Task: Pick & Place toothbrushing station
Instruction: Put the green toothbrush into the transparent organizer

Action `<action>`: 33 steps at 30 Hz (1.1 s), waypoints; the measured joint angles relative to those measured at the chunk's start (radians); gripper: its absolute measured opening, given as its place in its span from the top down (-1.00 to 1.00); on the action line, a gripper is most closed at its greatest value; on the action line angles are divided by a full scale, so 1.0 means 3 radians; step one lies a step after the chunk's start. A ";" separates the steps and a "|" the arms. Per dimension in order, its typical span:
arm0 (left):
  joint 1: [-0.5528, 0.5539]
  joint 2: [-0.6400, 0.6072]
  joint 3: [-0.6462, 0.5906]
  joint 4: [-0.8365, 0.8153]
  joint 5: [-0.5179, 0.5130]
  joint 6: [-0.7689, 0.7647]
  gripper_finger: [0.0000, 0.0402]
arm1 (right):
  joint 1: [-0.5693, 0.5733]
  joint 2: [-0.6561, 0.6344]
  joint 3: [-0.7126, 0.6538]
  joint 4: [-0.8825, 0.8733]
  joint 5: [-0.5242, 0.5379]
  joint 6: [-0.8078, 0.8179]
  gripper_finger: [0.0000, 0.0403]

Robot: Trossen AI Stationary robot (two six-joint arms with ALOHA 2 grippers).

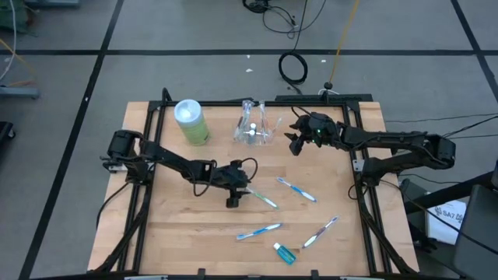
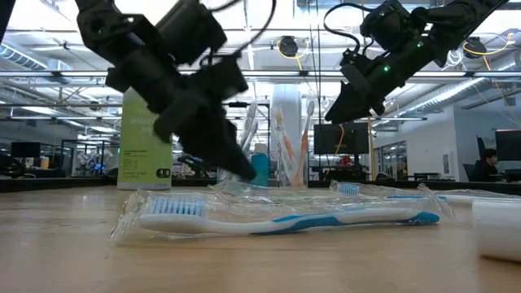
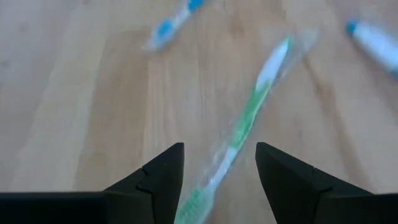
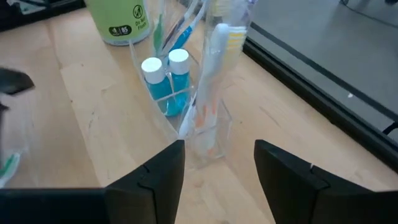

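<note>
Closest to the low camera lies a wrapped blue toothbrush flat on the wooden surface. Above the middle of the surface the left claw stands wide, its fingers straddling a wrapped green toothbrush without pinching it. More wrapped brushes lie scattered toward the near edge, with one small blue tube beside them. At the far side the clear cup holds several toothbrushes and two white-capped blue tubes; the green canister stands just beside it. The right claw hovers near the cup, fingers apart and apparently empty, though the view leaves some doubt.
</note>
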 joint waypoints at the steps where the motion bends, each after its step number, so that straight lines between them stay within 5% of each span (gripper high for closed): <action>1: 0.0000 0.0041 -0.0002 -0.0018 0.0016 0.0050 -0.03 | 0.0002 0.0000 0.0000 0.0000 0.0000 0.0037 0.08; 10: 0.0017 0.0243 -0.0001 0.0038 -0.0079 0.0449 -0.01 | 0.0218 0.0001 -0.0001 -0.0151 -0.0001 -0.0020 0.08; 14: 0.0044 0.0243 0.0000 0.0018 0.0018 0.0571 0.19 | 0.0370 0.0001 -0.0001 -0.0094 -0.0113 -0.0161 0.08; 22: 0.0059 0.0250 -0.0004 0.0071 -0.0021 0.0677 0.72 | 0.0590 0.0001 -0.0001 0.0006 -0.1049 -0.0211 0.08; 33: 0.0056 0.0113 0.0177 0.0209 -0.0057 0.1289 0.96 | 0.0808 0.0665 0.0002 0.0978 -0.1150 -0.0108 0.08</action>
